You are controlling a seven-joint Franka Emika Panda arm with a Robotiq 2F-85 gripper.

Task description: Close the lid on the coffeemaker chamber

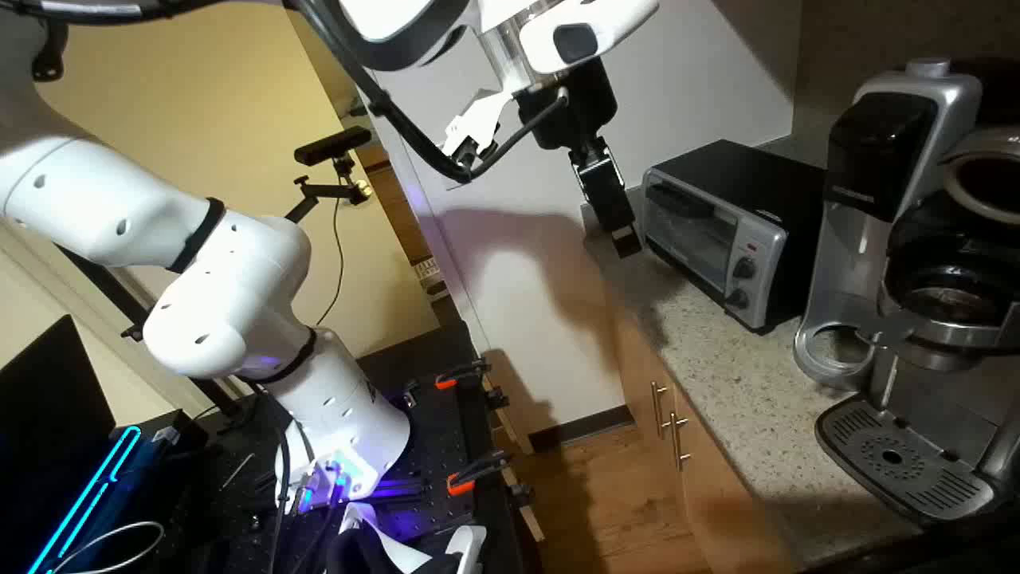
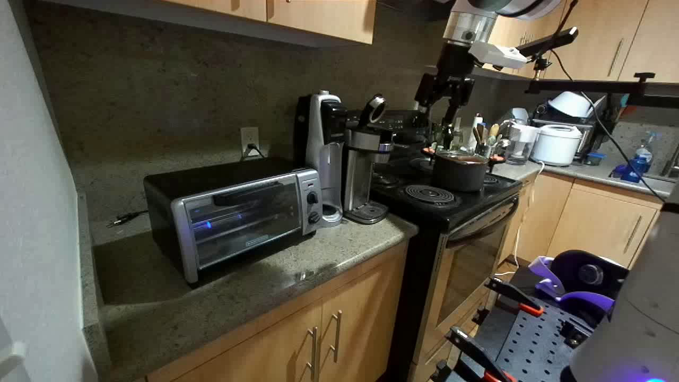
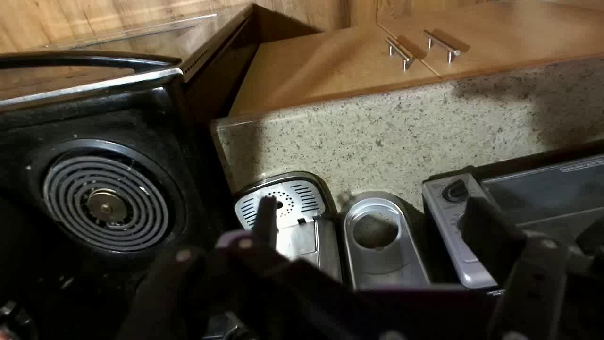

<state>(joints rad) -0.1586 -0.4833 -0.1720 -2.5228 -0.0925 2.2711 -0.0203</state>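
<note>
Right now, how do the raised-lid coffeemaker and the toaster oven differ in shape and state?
The coffeemaker is tall and narrow; the toaster oven is low and wide. The coffeemaker's lid stands raised; the toaster oven's glass door is shut. Both are black and silver, on one counter.

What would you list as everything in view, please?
Counters: two, speckled grey, flanking stove
Stove: one, black, between counters
Pot: one, dark, on stove
Coffeemaker: one, black and silver, beside stove
Lid: one, silver and black, raised atop coffeemaker
Brewer: one, silver and black, beside coffeemaker
Toaster oven: one, black and silver, beside brewer
Cabinets: several, tan, above and below
Clutter: many, mixed, beyond stove
Clamps: two, black-orange, on bench
Arm: one, white, on bench
End effector: one, black, apart from lid
</note>
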